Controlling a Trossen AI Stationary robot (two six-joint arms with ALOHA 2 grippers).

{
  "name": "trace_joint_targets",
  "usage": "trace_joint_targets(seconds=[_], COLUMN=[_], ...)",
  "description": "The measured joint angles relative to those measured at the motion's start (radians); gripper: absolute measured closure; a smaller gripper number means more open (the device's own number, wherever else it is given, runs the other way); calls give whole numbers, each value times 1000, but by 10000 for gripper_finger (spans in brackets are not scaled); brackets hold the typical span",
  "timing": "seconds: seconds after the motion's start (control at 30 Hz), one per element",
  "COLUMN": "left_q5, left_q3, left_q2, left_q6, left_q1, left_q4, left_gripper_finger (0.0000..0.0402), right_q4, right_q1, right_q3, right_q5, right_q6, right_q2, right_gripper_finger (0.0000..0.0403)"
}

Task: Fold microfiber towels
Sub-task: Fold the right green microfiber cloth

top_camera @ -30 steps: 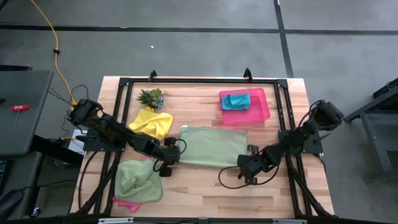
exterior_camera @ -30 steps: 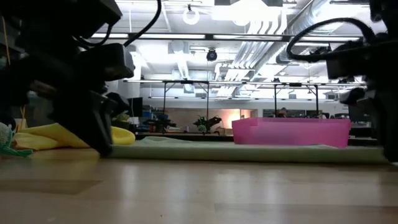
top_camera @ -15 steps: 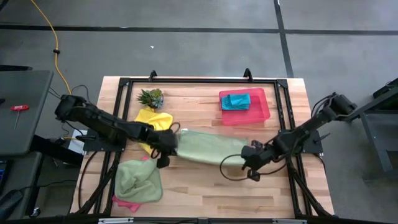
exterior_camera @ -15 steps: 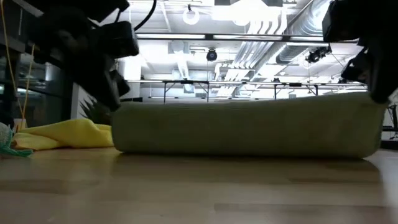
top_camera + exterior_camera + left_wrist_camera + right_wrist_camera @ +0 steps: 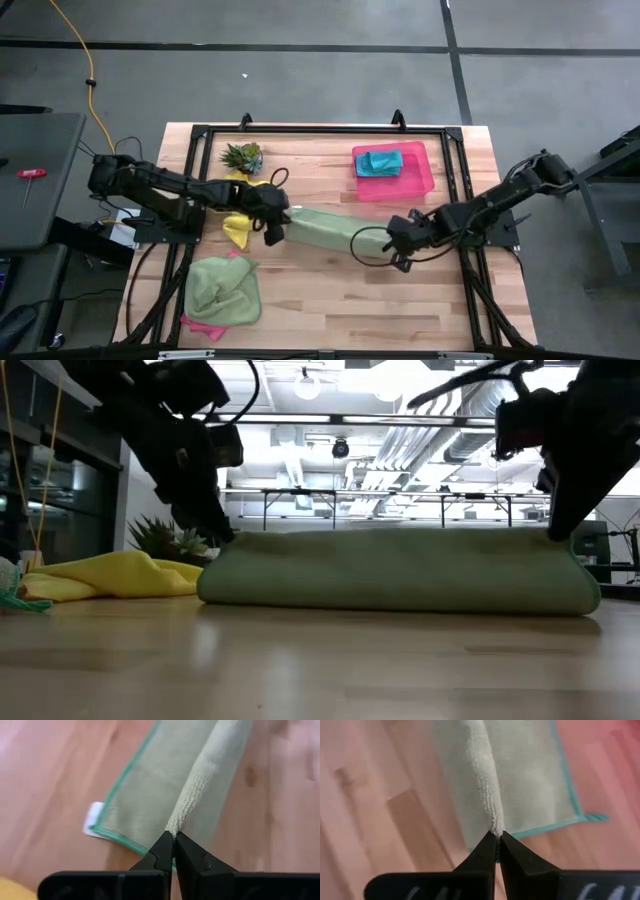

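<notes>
Mid-fold: left claw [image 5: 277, 226] and right claw [image 5: 397, 243] each clenched on an end of the light green fuzzy microfiber towel [image 5: 335, 228], doubled over mid-desk [image 5: 330, 310]. Next: lay edge flat, release. Behind, folded teal towel [image 5: 380, 161] in pink tray [image 5: 425, 178].

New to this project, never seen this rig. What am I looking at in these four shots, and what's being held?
Two dark robot arms work at a wooden table. One camera looks straight down, one sits at table height, and one rides on each wrist.

The left gripper and right gripper are each shut on an end of the spread light green microfiber towel, folding it lengthwise; the wrist views show the pinched edges.

Also there: a crumpled yellow towel, a second light green towel lying over a pink one, a folded teal towel in a rigid pink tray, and a small spiky green plant.
</notes>
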Motion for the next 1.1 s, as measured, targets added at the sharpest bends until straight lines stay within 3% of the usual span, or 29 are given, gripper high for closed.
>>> trace_joint_targets(seconds=[0.67, 1.1], left_q5=[-161, -213], left_q3=[1, 1], left_q2=[122, 124], left_q6=[-71, -68], left_q1=[-18, -18], left_q4=[76, 90], left_gripper_finger=[397, 392], right_q4=[-71, -68], right_q1=[-63, -63], right_q3=[2, 2], right_q5=[44, 49], right_q6=[179, 157], right_q2=[0, 0], right_gripper_finger=[403, 403])
